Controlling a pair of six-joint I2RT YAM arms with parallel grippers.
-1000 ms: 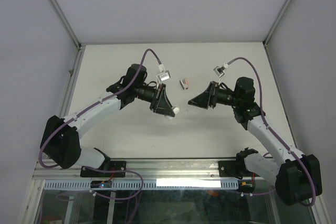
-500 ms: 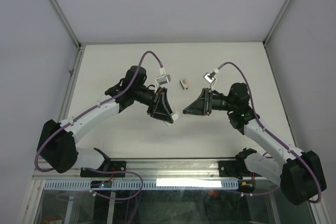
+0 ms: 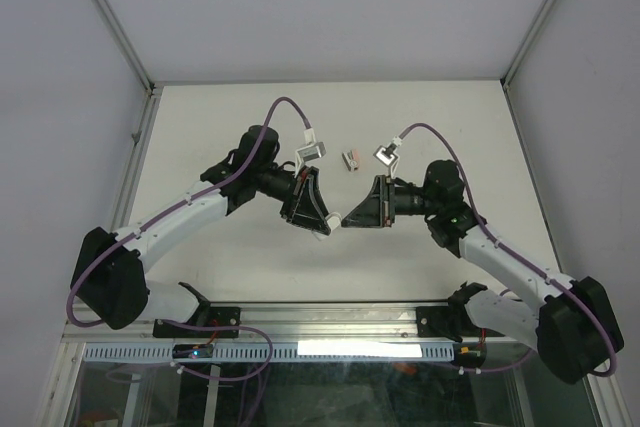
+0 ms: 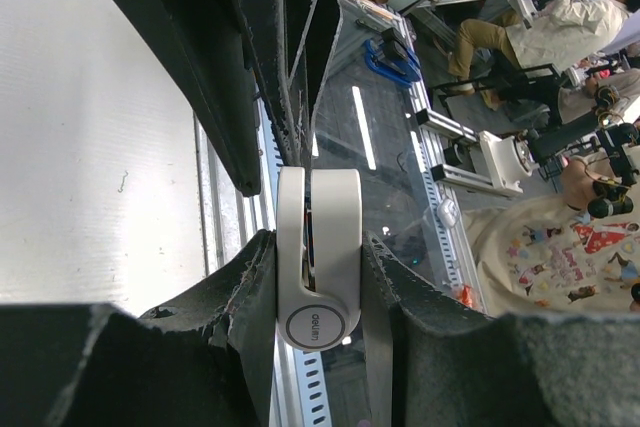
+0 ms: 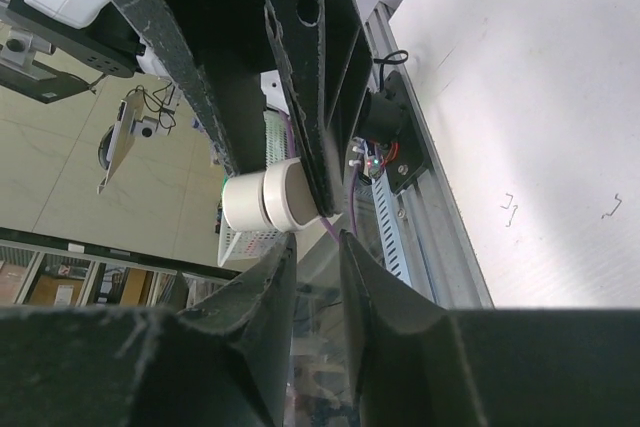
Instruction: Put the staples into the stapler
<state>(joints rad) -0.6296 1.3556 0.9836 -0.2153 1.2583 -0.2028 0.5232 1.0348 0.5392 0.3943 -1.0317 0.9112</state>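
**Q:** Top view: what does the left gripper (image 3: pixel 321 226) carry?

**A:** The stapler (image 4: pixel 318 277). In the left wrist view its white body, with a round logo at the end, stands clamped between the two fingers, one on each flat side. It is held above the table (image 3: pixel 400 267), near the middle of the workspace.

**Q:** And the right gripper (image 3: pixel 348 218)?

**A:** It points at the left gripper, tip to tip. In the right wrist view its fingers (image 5: pixel 250 317) stand narrow, with a slim gap between them. Only background shows through that gap, and no object is seen in it. The stapler's white end lies just beside the tip of one finger, outside the gap. Whether they touch cannot be told.

**Q:** Where are the staples?

**A:** A small reddish box (image 3: pixel 350 159) lies on the table beyond both grippers, between the two arms and apart from each. Its contents are too small to make out.
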